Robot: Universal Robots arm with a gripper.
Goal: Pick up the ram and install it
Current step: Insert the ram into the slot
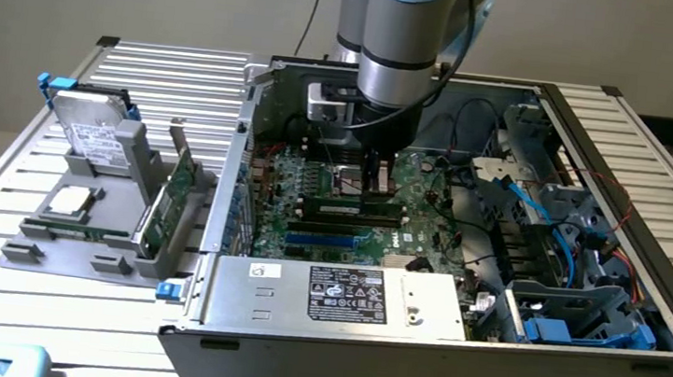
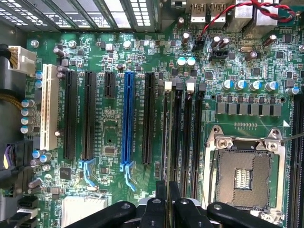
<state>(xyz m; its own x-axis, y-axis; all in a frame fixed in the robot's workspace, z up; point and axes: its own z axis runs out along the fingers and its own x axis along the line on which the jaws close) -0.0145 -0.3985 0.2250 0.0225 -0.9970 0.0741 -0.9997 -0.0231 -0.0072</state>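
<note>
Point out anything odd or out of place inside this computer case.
The square silver CPU socket on the green motherboard lies bare, with no chip or cooler. The long thin green ram stick looks level, not tilted. Nothing else seems askew or damaged.

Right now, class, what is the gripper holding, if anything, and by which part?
The gripper pinches the ram by its upper long edge, near mid-length, with the stick standing on edge over the motherboard.

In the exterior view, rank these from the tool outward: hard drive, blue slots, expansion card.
1. Blue slots, on the motherboard by the tool.
2. Expansion card, upright outside the case, toward the exterior view's left.
3. Hard drive, farther left again.
</note>
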